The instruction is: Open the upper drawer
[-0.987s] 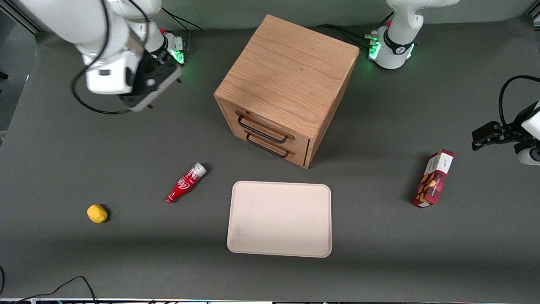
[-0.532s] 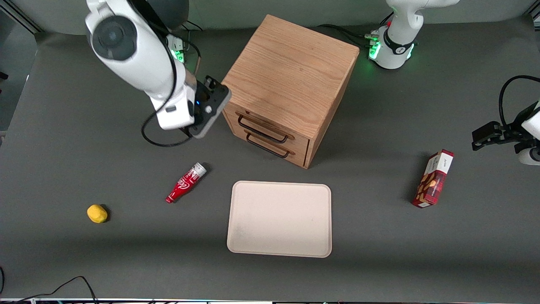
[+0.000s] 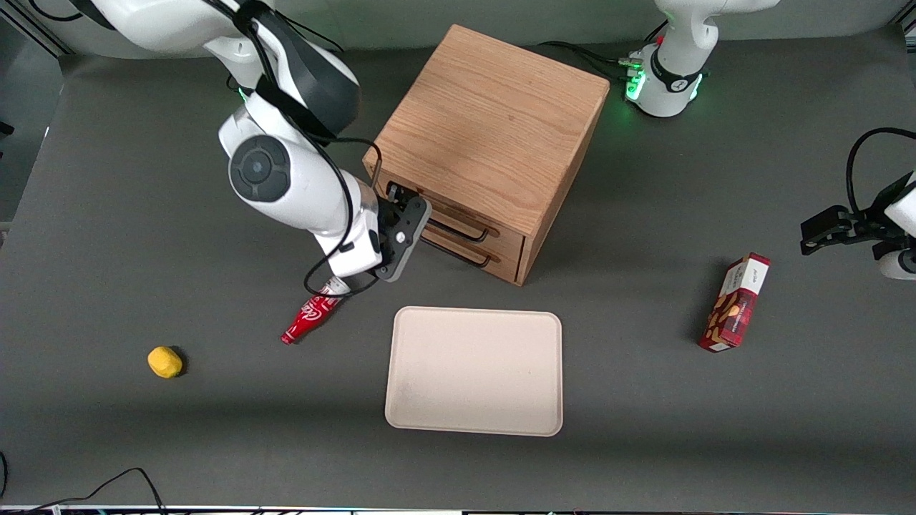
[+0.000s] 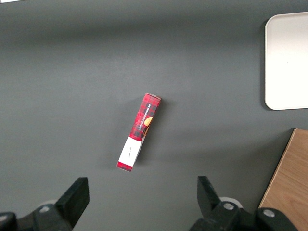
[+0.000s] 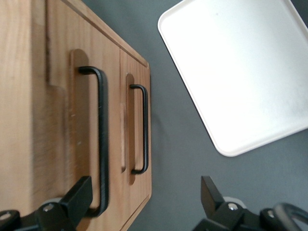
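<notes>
Worktop (image 3: 107, 214) carries the wooden cabinet (image 3: 494, 121) near its edge farthest from the front camera; the cream tray (image 3: 474, 370) lies before it. The upper drawer (image 3: 458, 209) sits shut, topmost in the cabinet front. The end effector (image 3: 402, 207), fingers spread wide, hovers at its black handle (image 5: 100, 139)

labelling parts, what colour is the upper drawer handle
Black, clearest in the right wrist view.

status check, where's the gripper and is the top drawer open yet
Gripper open, in front of the cabinet. Upper drawer shut, handle not gripped. Nothing in the way.
</notes>
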